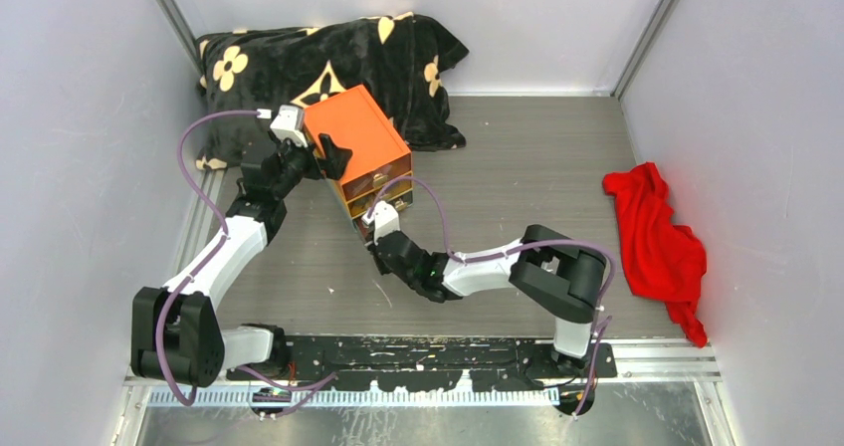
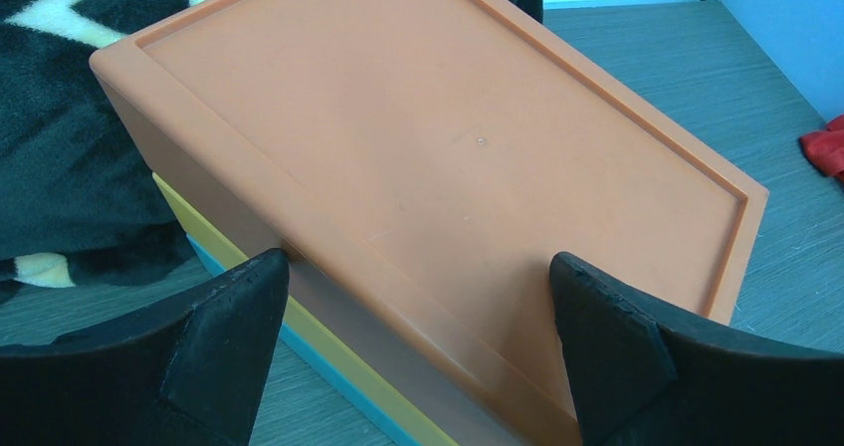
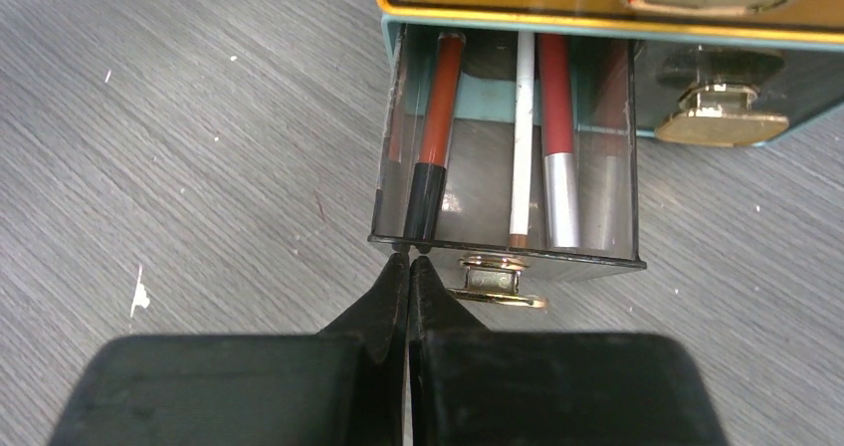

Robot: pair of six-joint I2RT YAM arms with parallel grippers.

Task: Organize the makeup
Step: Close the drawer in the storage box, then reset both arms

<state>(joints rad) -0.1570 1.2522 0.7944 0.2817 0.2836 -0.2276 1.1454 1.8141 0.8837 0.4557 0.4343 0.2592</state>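
An open clear drawer sticks out of the bottom of the orange box. In it lie a red pencil with a black cap, a thin white pencil and a red pencil with a silver end. My right gripper is shut and empty. Its tips touch the drawer's front wall just left of the gold knob. My left gripper is open and straddles the near edge of the box top. The compacts and tubes are out of view.
A black blanket with cream flowers lies behind and left of the box. A red cloth lies at the right wall. A shut drawer with a gold knob sits right of the open one. White walls enclose the table.
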